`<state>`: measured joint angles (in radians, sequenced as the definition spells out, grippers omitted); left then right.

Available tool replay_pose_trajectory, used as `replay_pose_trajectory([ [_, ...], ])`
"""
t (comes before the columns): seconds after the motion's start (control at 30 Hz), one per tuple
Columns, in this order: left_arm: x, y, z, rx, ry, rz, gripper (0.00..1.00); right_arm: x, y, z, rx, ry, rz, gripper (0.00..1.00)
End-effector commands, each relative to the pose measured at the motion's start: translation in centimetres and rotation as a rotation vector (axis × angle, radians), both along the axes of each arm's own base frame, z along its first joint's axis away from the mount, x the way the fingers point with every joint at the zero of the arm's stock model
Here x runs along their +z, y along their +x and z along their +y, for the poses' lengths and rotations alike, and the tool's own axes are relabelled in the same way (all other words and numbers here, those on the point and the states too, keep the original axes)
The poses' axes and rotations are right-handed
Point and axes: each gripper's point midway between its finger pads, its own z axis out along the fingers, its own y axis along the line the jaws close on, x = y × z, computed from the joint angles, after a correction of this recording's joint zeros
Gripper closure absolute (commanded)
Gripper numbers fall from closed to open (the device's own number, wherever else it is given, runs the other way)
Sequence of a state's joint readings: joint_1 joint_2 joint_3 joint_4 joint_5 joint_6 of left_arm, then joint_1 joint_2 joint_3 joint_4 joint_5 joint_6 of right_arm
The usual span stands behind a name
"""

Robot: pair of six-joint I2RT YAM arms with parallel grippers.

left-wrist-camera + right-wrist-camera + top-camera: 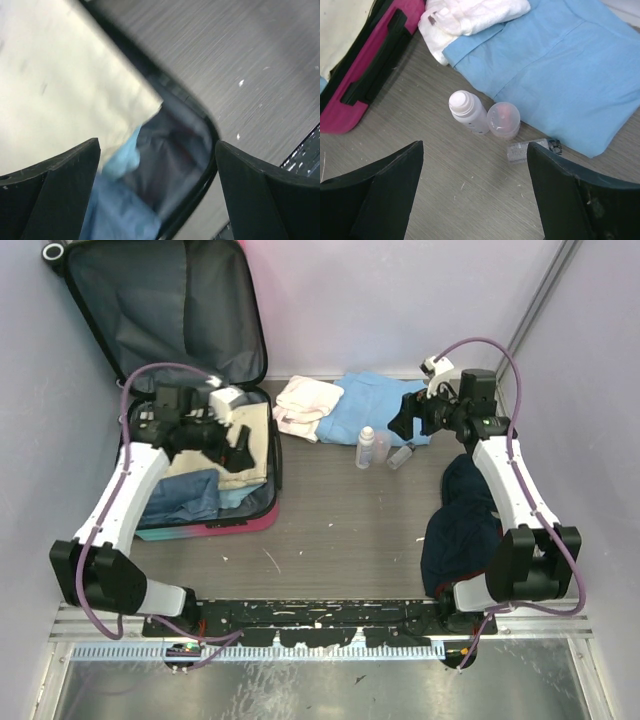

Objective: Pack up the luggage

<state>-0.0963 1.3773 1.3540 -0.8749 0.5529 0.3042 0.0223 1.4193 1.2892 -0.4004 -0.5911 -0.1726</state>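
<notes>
Grey surface (340,530): open luggage (215,527), left; white towel (305,405), blue garment (375,405), white-capped bottle (468,112), clear jar (503,120), small tube (525,151), rear; navy cloth heap (460,530), right.

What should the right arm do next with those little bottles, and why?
Probably lower the right gripper onto the white-capped bottle and close. Its jaws are open and empty above the bottle, which stands on the table outside the open luggage.
</notes>
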Motion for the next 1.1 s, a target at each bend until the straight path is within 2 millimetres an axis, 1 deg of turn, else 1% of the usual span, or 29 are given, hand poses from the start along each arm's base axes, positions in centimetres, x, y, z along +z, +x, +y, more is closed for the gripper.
replay_pose_trajectory([
  [0.0, 3.4, 4.0, -9.2, -0.266, -0.105, -0.312, 0.02, 0.1, 0.3, 1.0, 0.084, 0.002, -0.008, 0.10],
  [0.07, 3.0, 5.1, -12.8, -0.345, -0.112, -0.336, 0.02, -0.2, 0.1, 1.3, 0.107, 0.010, 0.012, 0.01],
  [0.17, 2.0, 6.9, -18.0, -0.443, -0.148, -0.355, 0.02, -1.1, -0.6, 1.3, 0.120, 0.007, 0.064, 0.00],
  [0.23, 1.4, 8.0, -21.0, -0.481, -0.174, -0.387, 0.02, -1.4, -0.9, 1.0, 0.108, -0.004, 0.073, 0.00],
  [0.33, 0.1, 9.4, -24.7, -0.526, -0.218, -0.398, 0.01, -1.1, -1.2, 0.1, 0.083, -0.008, 0.076, 0.00],
  [0.4, -0.8, 10.4, -26.4, -0.551, -0.242, -0.393, 0.00, -1.1, -1.3, -0.6, 0.065, -0.008, 0.088, 0.00],
  [0.53, -2.7, 12.4, -28.7, -0.564, -0.286, -0.428, 0.01, -1.7, -1.4, -2.6, 0.015, 0.001, 0.123, 0.00],
  [0.6, -3.6, 12.6, -29.7, -0.585, -0.312, -0.435, 0.02, -2.0, -1.7, -3.1, -0.003, 0.009, 0.135, 0.00],
  [0.67, -4.7, 12.3, -30.7, -0.625, -0.348, -0.432, 0.04, -2.2, -1.8, -3.3, -0.018, 0.021, 0.142, 0.00],
  [0.77, -5.3, 12.2, -31.9, -0.650, -0.382, -0.475, 0.08, -2.2, -1.8, -3.3, -0.023, 0.035, 0.141, 0.00],
  [0.87, -5.8, 12.6, -33.1, -0.645, -0.389, -0.513, 0.11, -2.4, -1.5, -3.6, -0.034, 0.038, 0.147, 0.00],
  [0.93, -6.1, 13.0, -33.9, -0.642, -0.394, -0.527, 0.12, -2.5, -1.3, -3.7, -0.041, 0.041, 0.152, 0.00],
  [0.97, -6.3, 13.2, -34.3, -0.632, -0.399, -0.527, 0.16, -2.5, -1.1, -3.8, -0.043, 0.043, 0.153, 0.00],
  [1.07, -6.7, 13.6, -35.3, -0.624, -0.412, -0.525, 0.23, -2.5, -0.9, -3.8, -0.043, 0.044, 0.155, 0.00],
])
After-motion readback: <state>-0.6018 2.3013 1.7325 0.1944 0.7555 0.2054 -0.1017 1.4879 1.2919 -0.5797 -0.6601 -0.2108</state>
